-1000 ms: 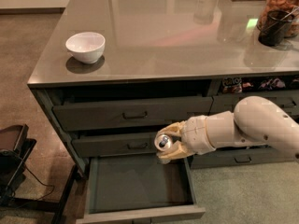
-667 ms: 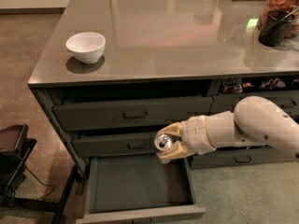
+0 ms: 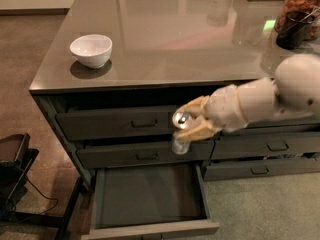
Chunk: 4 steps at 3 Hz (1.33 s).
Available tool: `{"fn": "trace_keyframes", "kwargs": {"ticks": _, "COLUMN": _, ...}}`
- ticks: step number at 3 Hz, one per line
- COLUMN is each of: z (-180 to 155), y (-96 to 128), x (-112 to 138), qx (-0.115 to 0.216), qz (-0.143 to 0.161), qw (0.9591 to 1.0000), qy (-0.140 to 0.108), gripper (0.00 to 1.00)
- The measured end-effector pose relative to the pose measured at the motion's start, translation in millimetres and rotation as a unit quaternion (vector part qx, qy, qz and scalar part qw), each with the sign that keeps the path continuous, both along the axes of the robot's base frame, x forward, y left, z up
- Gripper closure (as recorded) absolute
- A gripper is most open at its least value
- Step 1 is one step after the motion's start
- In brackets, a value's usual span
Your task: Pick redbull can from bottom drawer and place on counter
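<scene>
Camera view. The tool (image 3: 188,120), at the end of the pale arm (image 3: 260,101) reaching in from the right, is hanging in front of the cabinet, below the front edge of the surface (image 3: 175,44) and above the bottom drawer (image 3: 147,194). Its two yellowish fingers (image 3: 196,106) are closing around the redbull can (image 3: 180,132), one above and one below the can's upper end, with only the can's width between them.

The can is being held clear of the drawer floor, level with the two upper drawers (image 3: 145,125). Its long axis is running roughly top to bottom in the view, slightly tilted. The shiny round top is facing up and toward the camera, and the base is pointing down at the rear right part of the open drawer.

The bottom drawer is standing pulled fully out, showing its flat floor. A white bowl (image 3: 91,50) is sitting on the surface near the front left corner. A dark cup (image 3: 292,30) is standing at the right edge.
</scene>
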<state>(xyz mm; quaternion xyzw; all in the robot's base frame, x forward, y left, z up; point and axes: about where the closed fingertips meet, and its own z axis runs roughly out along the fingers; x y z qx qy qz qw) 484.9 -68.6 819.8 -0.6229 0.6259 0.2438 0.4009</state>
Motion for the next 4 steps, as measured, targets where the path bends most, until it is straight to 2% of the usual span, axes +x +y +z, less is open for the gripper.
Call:
{"fn": "trace_keyframes", "kwargs": {"ticks": 1, "z": 85.5, "y": -15.6, "x": 5.5, "qx": 0.018, "qz": -0.021, "qw": 0.9994, "qy": 0.021, "gripper": 1.0}}
{"fn": "trace_keyframes", "kwargs": {"ticks": 2, "z": 119.1, "y": -27.3, "x": 14.0, "qx": 0.029, "qz": -0.033, "qw": 0.999, "qy": 0.004, "gripper": 1.0}}
{"fn": "trace_keyframes", "kwargs": {"ticks": 3, "z": 119.1, "y": -27.3, "x": 14.0, "qx": 0.029, "qz": -0.033, "qw": 0.999, "qy": 0.004, "gripper": 1.0}}
{"fn": "trace_keyframes", "kwargs": {"ticks": 4, "z": 119.2, "y": -22.4, "x": 26.1, "qx": 0.022, "qz": -0.046, "qw": 0.9987, "qy": -0.004, "gripper": 1.0}}
